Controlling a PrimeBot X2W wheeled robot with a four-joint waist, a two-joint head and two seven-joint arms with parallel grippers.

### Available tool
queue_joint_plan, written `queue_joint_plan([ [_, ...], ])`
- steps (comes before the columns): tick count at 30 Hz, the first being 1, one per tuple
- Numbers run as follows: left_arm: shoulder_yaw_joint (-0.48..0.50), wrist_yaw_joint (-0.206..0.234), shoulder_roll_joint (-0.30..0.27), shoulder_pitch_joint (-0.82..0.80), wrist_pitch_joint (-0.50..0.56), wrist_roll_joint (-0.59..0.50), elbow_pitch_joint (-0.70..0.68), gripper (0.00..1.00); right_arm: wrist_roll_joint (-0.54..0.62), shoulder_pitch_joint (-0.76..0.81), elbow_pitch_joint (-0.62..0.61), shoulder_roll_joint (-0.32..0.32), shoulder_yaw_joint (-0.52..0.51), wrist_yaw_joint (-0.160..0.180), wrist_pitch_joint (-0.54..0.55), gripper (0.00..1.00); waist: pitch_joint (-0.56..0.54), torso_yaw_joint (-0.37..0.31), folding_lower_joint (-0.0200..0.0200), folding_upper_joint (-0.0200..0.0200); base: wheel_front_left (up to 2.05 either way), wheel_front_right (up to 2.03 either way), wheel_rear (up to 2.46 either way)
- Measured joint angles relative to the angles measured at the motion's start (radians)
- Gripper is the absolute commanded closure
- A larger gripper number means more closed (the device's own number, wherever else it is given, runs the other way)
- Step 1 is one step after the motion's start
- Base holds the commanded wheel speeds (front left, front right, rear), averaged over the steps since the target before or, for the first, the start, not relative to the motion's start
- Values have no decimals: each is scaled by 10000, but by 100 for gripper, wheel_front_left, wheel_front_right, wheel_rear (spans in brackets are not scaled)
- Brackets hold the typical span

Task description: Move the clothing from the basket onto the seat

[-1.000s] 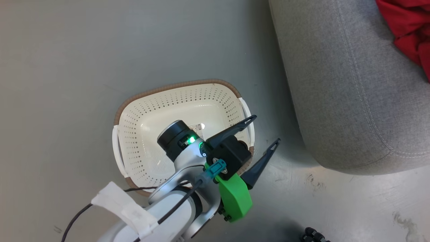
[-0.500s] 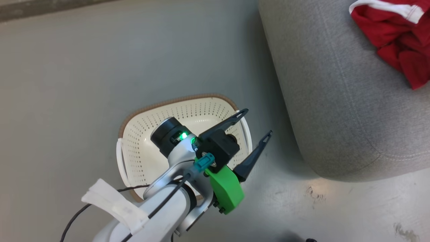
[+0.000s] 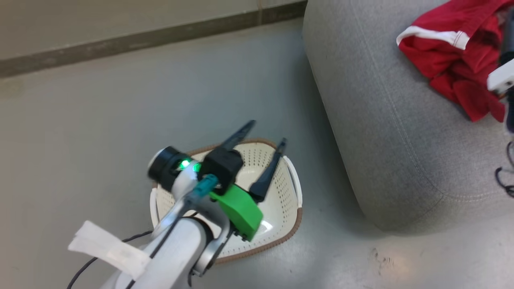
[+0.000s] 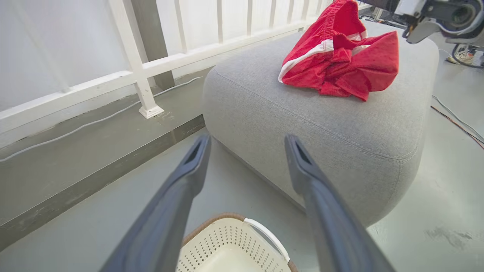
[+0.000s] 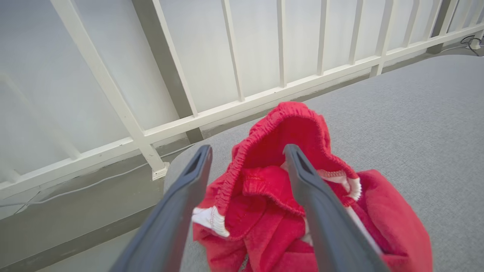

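The red clothing (image 3: 453, 60) lies heaped on top of the grey seat (image 3: 381, 120), white trim showing. On the floor beside the seat stands the cream basket (image 3: 283, 200); what shows of its inside holds no fabric. My left gripper (image 3: 267, 132) hangs open over the basket's far rim, nothing between its fingers. In the left wrist view the left gripper (image 4: 246, 141) points at the seat (image 4: 340, 124), with the basket (image 4: 227, 245) below and the clothing (image 4: 340, 56) beyond. My right gripper (image 5: 247, 151) is open just over the clothing (image 5: 287, 204), the raised waistband between its fingers.
A white railing (image 5: 234, 109) and a dark floor ledge (image 3: 140, 40) run behind the seat and basket. Cables (image 3: 504, 180) trail on the floor at the seat's right. Part of my right arm (image 3: 502, 76) hangs over the seat's right side. Bare grey floor surrounds the basket.
The head camera has tilted up, bringing more of the seat, the clothing and the ledge into view. My left gripper has shifted left over the basket, turning slightly more upward.
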State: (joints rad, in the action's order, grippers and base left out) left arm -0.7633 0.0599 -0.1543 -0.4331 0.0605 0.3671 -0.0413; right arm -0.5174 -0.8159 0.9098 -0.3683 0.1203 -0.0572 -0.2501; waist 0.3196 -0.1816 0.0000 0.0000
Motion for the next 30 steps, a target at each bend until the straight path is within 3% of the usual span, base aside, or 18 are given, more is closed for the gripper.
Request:
queue_joint_plan([
  [11, 1275, 464, -249, 960, -541, 389, 320, 0, 472, 1235, -1586, 715, 435, -263, -2, 0, -1046, 281, 0, 0, 0, 0, 0],
  [30, 3333, 639, -476, 2661, -966, 506, 612, 0, 1066, 4042, -3473, 1866, 1187, -303, -2, 0, -2483, 799, 0, 0, 0, 0, 0],
])
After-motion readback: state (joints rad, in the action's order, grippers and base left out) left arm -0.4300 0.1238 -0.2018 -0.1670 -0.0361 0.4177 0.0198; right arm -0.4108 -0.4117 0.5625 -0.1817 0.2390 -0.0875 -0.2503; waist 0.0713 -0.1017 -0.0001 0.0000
